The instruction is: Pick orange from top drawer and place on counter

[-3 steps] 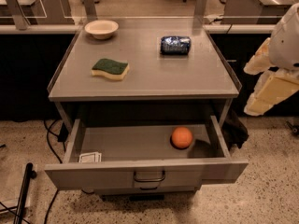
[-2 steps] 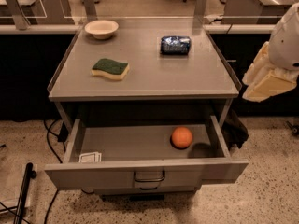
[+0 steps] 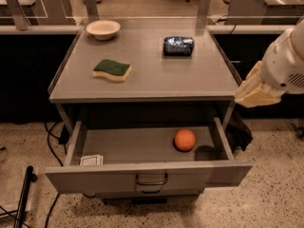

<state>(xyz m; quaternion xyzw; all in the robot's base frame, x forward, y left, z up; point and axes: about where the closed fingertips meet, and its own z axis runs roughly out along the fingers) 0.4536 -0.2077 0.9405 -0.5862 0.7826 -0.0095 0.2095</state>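
Observation:
The orange (image 3: 185, 139) lies in the right part of the open top drawer (image 3: 147, 175), near its right wall. The drawer is pulled out below the counter (image 3: 152, 75). My gripper (image 3: 255, 88), cream-coloured on a white arm, hangs at the right, just off the counter's front right corner. It is above and to the right of the orange and touches nothing.
On the counter lie a green and yellow sponge (image 3: 112, 70), a pale bowl (image 3: 103, 29) at the back left and a dark blue packet (image 3: 178, 45). A small white packet (image 3: 91, 160) lies in the drawer's front left corner. Cables and a black pole (image 3: 23, 194) are on the floor at the left.
My gripper has moved a little down and to the left, closer to the counter's front right corner. The orange and the drawer have not moved.

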